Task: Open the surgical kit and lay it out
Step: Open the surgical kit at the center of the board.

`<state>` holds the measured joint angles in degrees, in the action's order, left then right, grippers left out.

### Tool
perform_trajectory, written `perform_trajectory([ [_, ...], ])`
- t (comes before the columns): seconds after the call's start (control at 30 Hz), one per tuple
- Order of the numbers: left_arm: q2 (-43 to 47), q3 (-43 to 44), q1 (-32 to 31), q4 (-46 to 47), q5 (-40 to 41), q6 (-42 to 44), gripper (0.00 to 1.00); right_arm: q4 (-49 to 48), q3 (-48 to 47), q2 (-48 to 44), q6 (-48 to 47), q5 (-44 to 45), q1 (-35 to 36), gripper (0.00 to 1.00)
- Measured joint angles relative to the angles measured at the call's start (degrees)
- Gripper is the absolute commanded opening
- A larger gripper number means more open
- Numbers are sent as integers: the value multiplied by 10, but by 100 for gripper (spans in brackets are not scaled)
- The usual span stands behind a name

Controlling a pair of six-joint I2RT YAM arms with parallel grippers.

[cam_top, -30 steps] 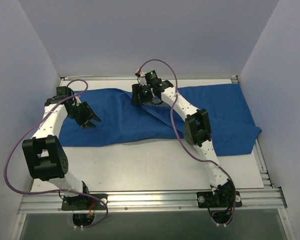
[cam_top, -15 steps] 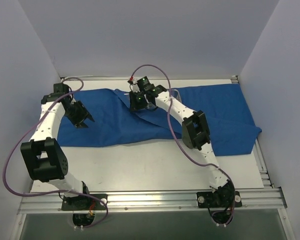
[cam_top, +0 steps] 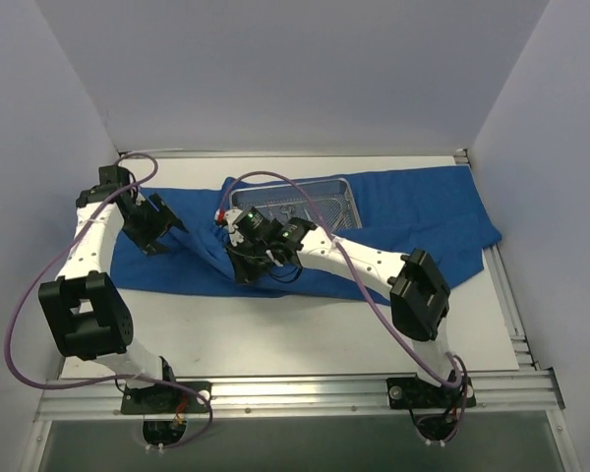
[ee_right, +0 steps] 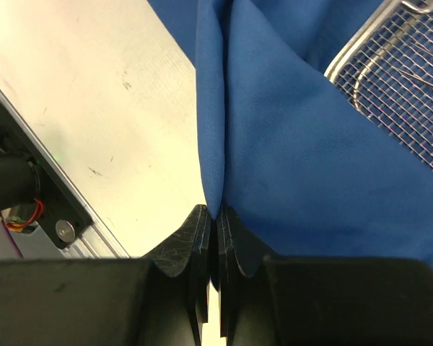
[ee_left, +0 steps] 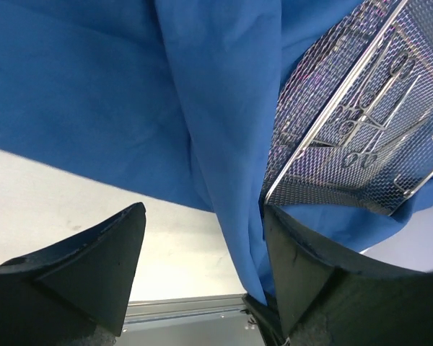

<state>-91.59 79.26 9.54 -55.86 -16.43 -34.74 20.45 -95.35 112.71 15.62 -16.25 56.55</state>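
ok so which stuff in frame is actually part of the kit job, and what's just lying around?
Part of the job:
- blue cloth wrap, a fold pinched in the right gripper
- wire-mesh tray, uncovered
- ring-handled instruments in the tray
- left gripper, open beside the cloth

Just there:
- purple cables
- metal rail at the near edge
- table
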Motion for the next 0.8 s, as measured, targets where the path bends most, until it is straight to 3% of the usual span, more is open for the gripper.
perform_trajectory([
  [0.23, -52, 0, -5, 25, -22, -12, 76, -35, 57, -31, 40, 4, -13, 11],
  [0.7, -141, 22, -42, 63, -36, -39, 75, -40, 59, -32, 43, -6, -21, 13],
  [0.8, -149, 22, -42, 67, -35, -45, 36, -41, 59, -32, 43, -12, -28, 16],
])
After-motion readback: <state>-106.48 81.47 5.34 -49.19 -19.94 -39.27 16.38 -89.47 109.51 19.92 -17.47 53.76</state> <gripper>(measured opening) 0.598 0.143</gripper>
